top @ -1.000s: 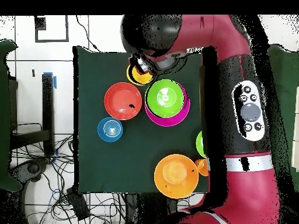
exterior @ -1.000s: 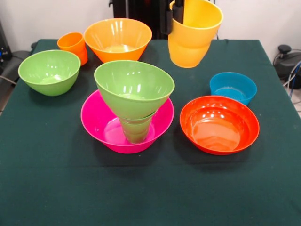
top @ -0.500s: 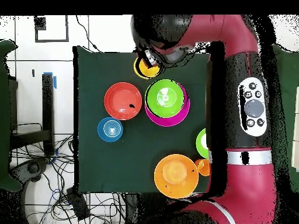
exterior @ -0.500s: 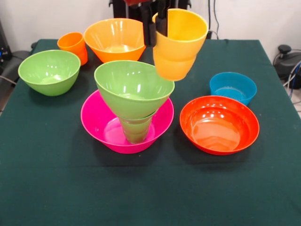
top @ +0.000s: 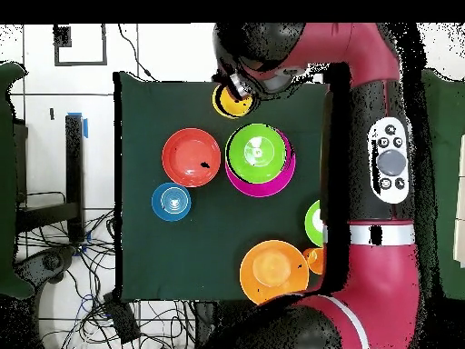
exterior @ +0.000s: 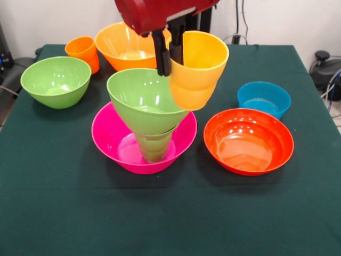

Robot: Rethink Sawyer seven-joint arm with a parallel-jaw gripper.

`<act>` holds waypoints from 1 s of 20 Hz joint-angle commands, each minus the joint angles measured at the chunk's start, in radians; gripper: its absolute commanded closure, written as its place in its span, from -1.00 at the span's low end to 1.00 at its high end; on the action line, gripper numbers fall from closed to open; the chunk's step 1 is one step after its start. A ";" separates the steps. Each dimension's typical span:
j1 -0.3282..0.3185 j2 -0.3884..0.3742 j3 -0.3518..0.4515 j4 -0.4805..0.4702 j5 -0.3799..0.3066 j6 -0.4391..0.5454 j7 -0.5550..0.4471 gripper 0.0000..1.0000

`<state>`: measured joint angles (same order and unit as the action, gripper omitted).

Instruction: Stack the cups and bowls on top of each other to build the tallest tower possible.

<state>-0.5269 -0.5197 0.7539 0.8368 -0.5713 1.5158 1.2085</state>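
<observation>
My gripper is shut on the rim of the yellow-orange cup, one finger outside the wall and one inside. The cup hangs upright in the air, just right of the tower's top and overlapping its rim in the front view. The tower stands mid-table: a big pink bowl as base, a green cup in it, and a light green bowl tilted on top. From overhead, the yellow-orange cup sits beside the tower's green bowl, under the gripper.
An orange cup, a large orange bowl and a light green bowl stand at the back left. A blue bowl and a red-orange bowl stand on the right. The red arm spans the overhead view.
The gripper has carried the yellow-orange cup down and to the left in the front view, to beside the tower's top bowl.
</observation>
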 commanded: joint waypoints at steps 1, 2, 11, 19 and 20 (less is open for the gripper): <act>0.036 0.035 -0.006 -0.048 -0.094 0.106 -0.362 1.00; 0.036 0.037 -0.007 -0.056 -0.097 0.112 -0.368 1.00; 0.019 0.005 -0.032 -0.016 -0.100 0.111 -0.366 1.00; -0.004 -0.021 -0.037 0.020 -0.096 0.099 -0.381 1.00; -0.002 -0.017 -0.037 0.014 -0.100 0.101 -0.384 1.00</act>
<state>-0.5249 -0.5085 0.7539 0.8156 -0.5887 1.5191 1.1846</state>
